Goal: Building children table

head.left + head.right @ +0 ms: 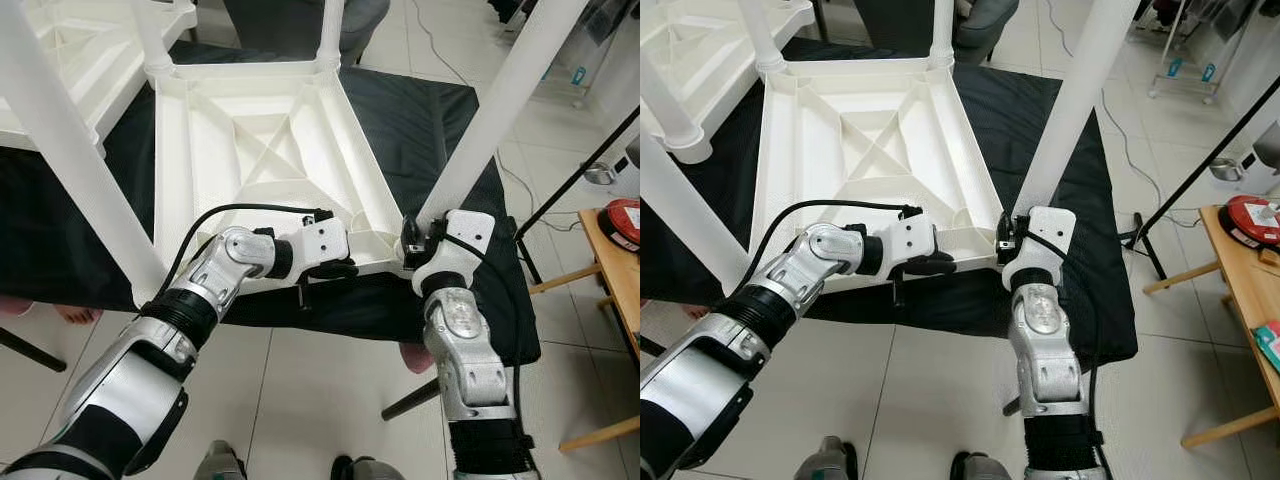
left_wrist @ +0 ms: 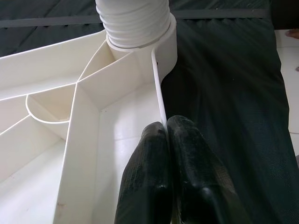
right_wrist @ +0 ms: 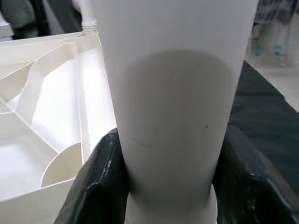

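An upturned white tabletop (image 1: 262, 150) lies on a black cloth (image 1: 420, 110), ribbed underside up. Both pincers work at its near edge.

The left pincer (image 1: 338, 267) sits at the near rim, a little to the left of the right pincer. The head views show only its black tips against the edge; the left wrist view shows more: its two fingers (image 2: 145, 177) are pressed almost together, pinching the thin rim wall (image 2: 159, 88) between them. Straight beyond those fingers a ribbed leg base (image 2: 135, 21) stands in a corner socket, with tabletop ribs on one side and cloth on the other.

The right pincer (image 1: 412, 240) is at the near right corner, at the foot of a white leg (image 1: 500, 105) that leans up and away to the right. In the head views its fingers are mostly hidden behind the wrist. The right wrist view shows them clearly: one black finger (image 3: 96, 186) on each side of the leg, spread to its width and clasping it just above the socket.

Counted in the left eye view: four legs rise from this tabletop, one at each corner. A second tabletop (image 1: 70, 50) lies to the far left of the left pincer. Two pincers. One wooden bench (image 1: 615, 270) stands well to the right of the right pincer, with a red thing (image 1: 622, 222) on it.
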Motion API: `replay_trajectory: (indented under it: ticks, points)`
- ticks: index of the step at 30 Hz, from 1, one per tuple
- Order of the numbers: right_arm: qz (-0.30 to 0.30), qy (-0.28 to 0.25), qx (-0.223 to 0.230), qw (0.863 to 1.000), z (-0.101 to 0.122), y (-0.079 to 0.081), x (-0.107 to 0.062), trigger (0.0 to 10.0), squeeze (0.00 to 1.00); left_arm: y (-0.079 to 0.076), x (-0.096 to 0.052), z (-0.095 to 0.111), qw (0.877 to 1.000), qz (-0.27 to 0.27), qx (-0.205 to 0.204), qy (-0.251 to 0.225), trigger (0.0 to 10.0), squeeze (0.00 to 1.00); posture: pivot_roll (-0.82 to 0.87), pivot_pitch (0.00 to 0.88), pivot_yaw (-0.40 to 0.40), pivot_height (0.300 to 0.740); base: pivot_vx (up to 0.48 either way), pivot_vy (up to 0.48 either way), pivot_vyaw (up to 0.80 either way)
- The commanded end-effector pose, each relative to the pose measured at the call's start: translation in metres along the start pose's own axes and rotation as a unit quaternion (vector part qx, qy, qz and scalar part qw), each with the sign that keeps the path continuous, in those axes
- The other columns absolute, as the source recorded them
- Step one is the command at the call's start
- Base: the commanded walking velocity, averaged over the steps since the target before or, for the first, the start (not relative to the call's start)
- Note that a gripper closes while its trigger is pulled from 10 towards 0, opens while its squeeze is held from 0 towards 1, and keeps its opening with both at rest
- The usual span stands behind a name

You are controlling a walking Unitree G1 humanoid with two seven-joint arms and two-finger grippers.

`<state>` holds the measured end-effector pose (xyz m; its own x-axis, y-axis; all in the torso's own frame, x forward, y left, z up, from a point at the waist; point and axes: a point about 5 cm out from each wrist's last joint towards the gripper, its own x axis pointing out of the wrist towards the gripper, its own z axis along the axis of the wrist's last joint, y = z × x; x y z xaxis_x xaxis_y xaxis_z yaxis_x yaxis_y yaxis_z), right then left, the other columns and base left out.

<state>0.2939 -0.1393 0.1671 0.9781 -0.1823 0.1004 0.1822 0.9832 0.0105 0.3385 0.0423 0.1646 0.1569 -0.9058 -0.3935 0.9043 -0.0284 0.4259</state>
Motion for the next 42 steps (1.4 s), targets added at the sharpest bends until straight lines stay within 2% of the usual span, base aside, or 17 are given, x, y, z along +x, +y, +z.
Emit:
replay_trajectory:
  ticks: [1,2,3,4,5,6,9,10,17,21,24,26,35,36,37,38,42]
  points:
    - [-0.095,0.102,-0.044,0.989,-0.041,-0.029,-0.007,0.0,0.00,-0.019,0.006,0.005,0.990,-0.138,0.021,-0.019,0.0,0.00,0.12,0.175,-0.017,0.740,0.000,0.000,0.00]
    - [-0.095,0.102,-0.044,0.989,-0.041,-0.029,-0.007,0.0,0.00,-0.019,0.006,0.005,0.990,-0.138,0.021,-0.019,0.0,0.00,0.12,0.175,-0.017,0.740,0.000,0.000,0.00]
    - [-0.079,0.084,-0.034,0.993,-0.036,-0.022,-0.007,10.0,0.00,-0.020,0.005,0.005,0.990,-0.139,0.019,-0.019,0.0,0.00,0.12,0.175,-0.021,0.740,0.000,0.000,0.00]
    - [-0.063,0.057,-0.026,0.996,-0.027,-0.019,-0.006,10.0,0.36,-0.020,0.005,0.005,0.990,-0.140,0.018,-0.020,0.0,0.00,0.12,0.175,-0.022,0.740,0.000,0.000,0.00]
    - [-0.063,0.057,-0.026,0.996,-0.027,-0.019,-0.006,10.0,0.36,-0.020,0.005,0.005,0.990,-0.140,0.018,-0.020,0.0,0.00,0.12,0.175,-0.022,0.740,0.000,0.000,0.00]
    - [-0.043,0.034,-0.019,0.998,-0.020,-0.017,-0.004,10.0,1.00,-0.021,0.005,0.005,0.990,-0.140,0.017,-0.020,0.0,0.00,0.12,0.174,-0.023,0.740,0.000,0.000,0.00]
    - [0.005,-0.004,-0.008,1.000,-0.004,-0.013,0.000,10.0,1.00,-0.021,0.005,0.005,0.990,-0.140,0.016,-0.022,0.0,0.00,0.12,0.175,-0.024,0.740,0.000,0.000,0.00]
    - [0.018,-0.012,-0.008,1.000,0.000,-0.012,0.001,10.0,0.00,-0.021,0.006,0.005,0.990,-0.140,0.016,-0.022,0.0,0.00,0.12,0.175,-0.024,0.740,0.000,0.000,0.00]
    - [0.307,-0.080,-0.085,0.945,0.047,-0.010,0.009,10.0,0.00,-0.021,0.006,0.006,0.989,-0.142,0.015,-0.025,0.0,0.00,0.12,0.177,-0.024,0.740,0.000,0.000,0.00]
    - [0.397,-0.056,-0.138,0.906,0.048,-0.019,0.010,10.0,0.00,-0.020,0.006,0.006,0.989,-0.142,0.015,-0.025,0.0,0.00,0.12,0.178,-0.023,0.740,0.000,0.000,0.00]
    - [0.408,-0.053,-0.148,0.899,0.047,-0.021,0.011,10.0,0.00,-0.020,0.005,0.006,0.989,-0.143,0.015,-0.025,0.0,0.00,0.12,0.178,-0.023,0.740,0.000,0.000,0.00]
    - [0.499,0.017,-0.186,0.846,0.036,-0.035,0.019,10.0,0.00,-0.020,0.004,0.006,0.990,-0.141,0.014,-0.025,0.0,0.00,0.12,0.176,-0.024,0.740,0.000,0.000,0.00]
    - [0.528,0.049,-0.184,0.828,0.031,-0.034,0.036,10.0,0.00,-0.020,0.003,0.006,0.990,-0.139,0.013,-0.025,0.0,0.00,0.13,0.173,-0.029,0.740,0.000,0.000,0.00]
    - [0.509,0.044,-0.182,0.840,0.029,-0.030,0.039,2.8,0.00,-0.020,0.003,0.005,0.990,-0.139,0.013,-0.025,0.0,0.00,0.13,0.172,-0.028,0.740,0.000,0.000,0.00]
    - [0.495,0.041,-0.180,0.849,0.027,-0.028,0.042,2.8,0.00,-0.020,0.002,0.005,0.990,-0.139,0.013,-0.025,0.0,0.00,0.13,0.172,-0.028,0.740,0.000,0.000,0.00]
    - [0.482,0.040,-0.172,0.858,0.024,-0.026,0.042,0.0,0.00,-0.020,0.002,0.005,0.990,-0.139,0.013,-0.025,0.0,0.00,0.13,0.170,-0.027,0.740,0.000,0.000,0.00]
    - [0.456,0.044,-0.162,0.874,0.018,-0.025,0.042,0.0,0.00,-0.020,0.002,0.005,0.990,-0.140,0.013,-0.026,0.0,0.00,0.13,0.169,-0.026,0.740,0.000,0.000,0.00]
